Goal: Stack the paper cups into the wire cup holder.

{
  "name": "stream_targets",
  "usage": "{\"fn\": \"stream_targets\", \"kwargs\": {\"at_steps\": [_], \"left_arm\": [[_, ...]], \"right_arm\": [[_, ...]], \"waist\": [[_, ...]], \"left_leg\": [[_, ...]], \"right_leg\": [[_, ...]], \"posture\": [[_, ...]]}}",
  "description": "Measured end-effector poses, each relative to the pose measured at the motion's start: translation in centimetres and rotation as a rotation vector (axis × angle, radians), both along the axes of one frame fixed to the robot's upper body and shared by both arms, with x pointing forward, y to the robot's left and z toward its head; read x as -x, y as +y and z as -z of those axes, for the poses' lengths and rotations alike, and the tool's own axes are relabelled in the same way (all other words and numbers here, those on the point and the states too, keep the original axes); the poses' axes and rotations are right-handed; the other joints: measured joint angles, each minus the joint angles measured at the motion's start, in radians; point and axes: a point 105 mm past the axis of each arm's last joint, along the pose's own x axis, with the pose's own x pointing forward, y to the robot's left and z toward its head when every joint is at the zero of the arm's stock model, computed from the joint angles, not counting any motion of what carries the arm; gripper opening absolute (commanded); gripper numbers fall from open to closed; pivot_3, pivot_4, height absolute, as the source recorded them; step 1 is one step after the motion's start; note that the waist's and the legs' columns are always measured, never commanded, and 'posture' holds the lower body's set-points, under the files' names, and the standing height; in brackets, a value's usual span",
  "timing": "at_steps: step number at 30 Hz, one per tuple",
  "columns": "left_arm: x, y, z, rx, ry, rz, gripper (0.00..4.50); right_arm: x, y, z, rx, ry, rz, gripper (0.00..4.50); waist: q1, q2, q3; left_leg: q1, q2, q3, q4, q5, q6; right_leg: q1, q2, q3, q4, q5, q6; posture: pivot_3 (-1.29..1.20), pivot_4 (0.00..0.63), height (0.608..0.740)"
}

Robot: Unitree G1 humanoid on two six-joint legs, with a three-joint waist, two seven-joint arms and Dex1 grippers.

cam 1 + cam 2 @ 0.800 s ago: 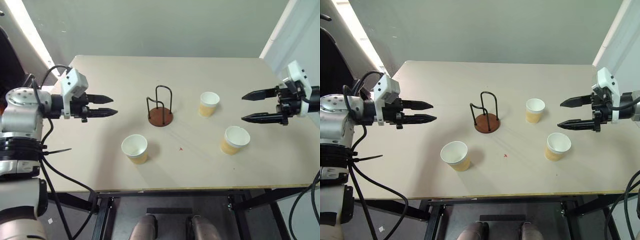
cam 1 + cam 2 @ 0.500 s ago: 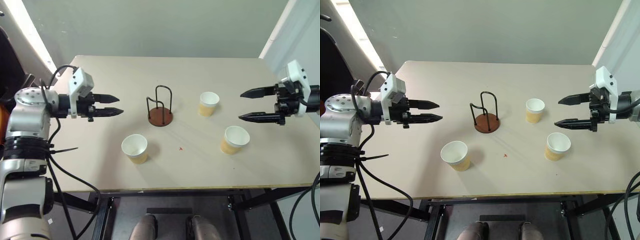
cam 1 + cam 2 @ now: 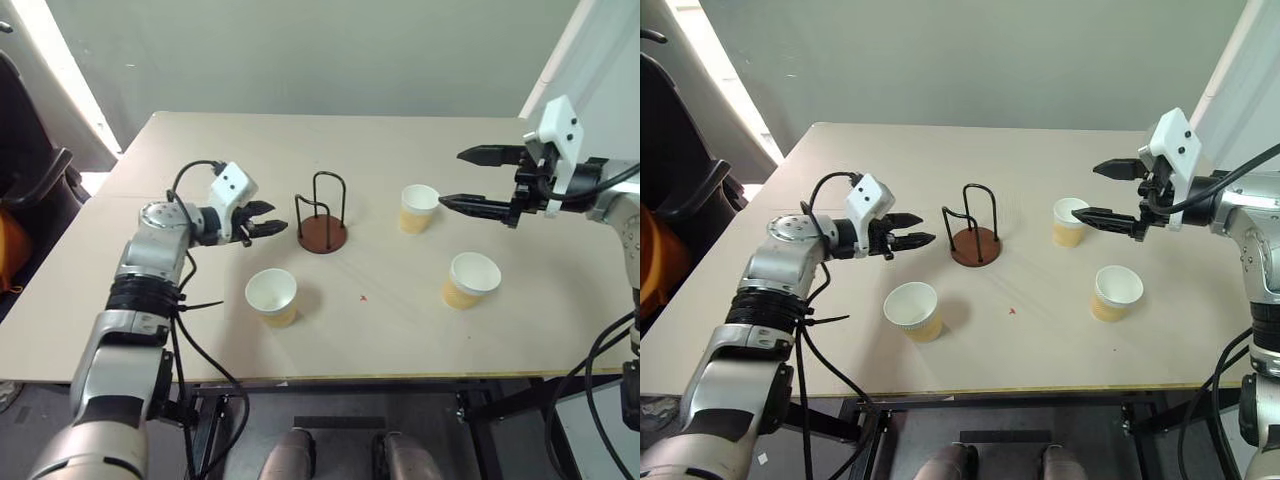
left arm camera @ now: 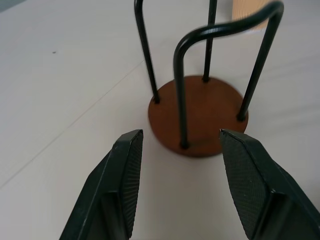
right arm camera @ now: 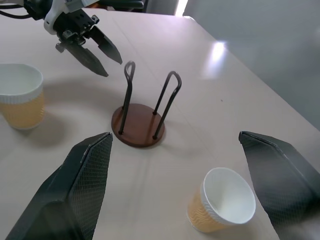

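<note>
While unstacked, cups: three paper cups [image 3: 417,208] [image 3: 471,279] [image 3: 271,296] stand apart on the worktop [image 3: 200,330]; light, crushable; grip walls gently.
Holder: wire cup holder [image 3: 321,213] centre, empty.
Left tool [image 3: 908,230]: spread, empty, beside holder.
Right tool [image 3: 1106,192]: wide, empty, over far cup.

I count three paper cups [image 3: 271,296] [image 3: 417,207] [image 3: 470,279] standing apart on my tabletop [image 3: 400,140], and one wire cup holder [image 3: 322,214] with two upright black arches, empty of cups.

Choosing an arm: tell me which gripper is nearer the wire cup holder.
Left. The left gripper hovers open beside the wire cup holder; the right gripper hangs beyond a paper cup.
</note>
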Motion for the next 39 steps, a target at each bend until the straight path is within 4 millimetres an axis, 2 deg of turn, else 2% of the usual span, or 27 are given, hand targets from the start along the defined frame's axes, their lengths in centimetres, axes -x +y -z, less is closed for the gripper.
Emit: {"fn": "stream_targets", "kwargs": {"at_steps": [6, 10, 13, 18, 25, 29, 33, 36, 39], "left_arm": [[-1.4, -2.0, -0.9, 0.035, -0.015, -0.05, 2.56], [-2.5, -2.4, 0.2, 0.038, 0.012, -0.128, 2.56], [-2.7, -2.8, 0.9, 0.042, 0.024, -0.138, 1.95], [-3.0, -3.5, 0.4, 0.049, 0.008, -0.122, 0.16], [-2.6, -4.2, 0.2, 0.07, 0.021, -0.064, 0.07], [-0.9, -5.5, -1.4, 0.103, 0.03, 0.083, 0.07], [2.4, -7.1, -3.1, 0.095, 0.024, 0.29, 0.07], [5.1, -8.6, -2.4, 0.038, 0.038, 0.443, 0.07], [7.7, -9.6, -0.2, -0.022, 0.08, 0.565, 0.07]], "right_arm": [[0.0, -0.4, -0.1, 0.01, -0.007, 0.022, 4.21], [0.3, -0.4, 0.1, 0.015, -0.007, 0.028, 4.21], [0.4, -0.4, 0.3, 0.018, -0.005, 0.033, 4.21], [0.4, -0.6, 0.6, 0.018, 0.0, 0.05, 4.21], [0.8, -0.8, 0.4, 0.01, -0.005, 0.052, 4.21], [2.3, -1.4, 1.3, 0.072, 0.071, 0.004, 4.21], [4.9, -1.6, 3.2, 0.178, 0.179, -0.103, 4.21], [5.6, -1.7, 3.8, 0.219, 0.214, -0.128, 4.21], [5.9, -2.7, 5.2, 0.299, 0.257, -0.092, 4.21]], "waist": [[0.001, 0.0, 0.0], [0.002, 0.0, 0.0], [0.003, 0.0, 0.0], [0.005, 0.0, 0.0], [0.006, 0.0, 0.0], [0.011, 0.0, 0.0], [0.013, 0.0, 0.0], [0.014, 0.0, 0.0], [0.014, 0.0, 0.0]], "left_leg": [[0.001, 0.0, 0.001, 0.002, 0.0, 0.0], [0.001, 0.0, 0.002, 0.003, 0.0, 0.001], [0.0, 0.0, 0.002, 0.004, 0.0, 0.001], [0.0, 0.0, 0.003, 0.006, -0.001, 0.002], [0.0, -0.001, 0.004, 0.007, -0.001, 0.002], [-0.003, -0.003, 0.004, 0.008, 0.0, 0.0], [-0.005, -0.009, 0.005, 0.01, 0.002, -0.004], [-0.005, -0.011, 0.005, 0.012, 0.0, -0.003], [-0.005, -0.01, 0.005, 0.015, -0.003, 0.0]], "right_leg": [[0.001, 0.0, 0.001, 0.0, 0.001, 0.002], [0.001, 0.0, 0.001, 0.0, 0.001, 0.003], [0.001, 0.0, 0.001, 0.0, 0.001, 0.004], [0.002, 0.0, 0.002, -0.001, 0.0, 0.005], [0.002, 0.0, 0.002, -0.001, 0.0, 0.007], [0.002, 0.0, 0.003, -0.001, -0.002, 0.01], [0.002, 0.0, 0.005, 0.0, -0.007, 0.015], [0.002, -0.003, 0.006, 0.0, -0.008, 0.017], [0.004, -0.004, 0.005, 0.0, -0.008, 0.018]], "posture": [[0.0, 0.15, 0.74], [0.0, 0.15, 0.74], [0.0, 0.15, 0.74], [0.0, 0.15, 0.74], [0.0, 0.15, 0.74], [0.0, 0.15, 0.74], [0.0, 0.15, 0.74], [0.0, 0.15, 0.74], [0.0, 0.15, 0.74]]}}
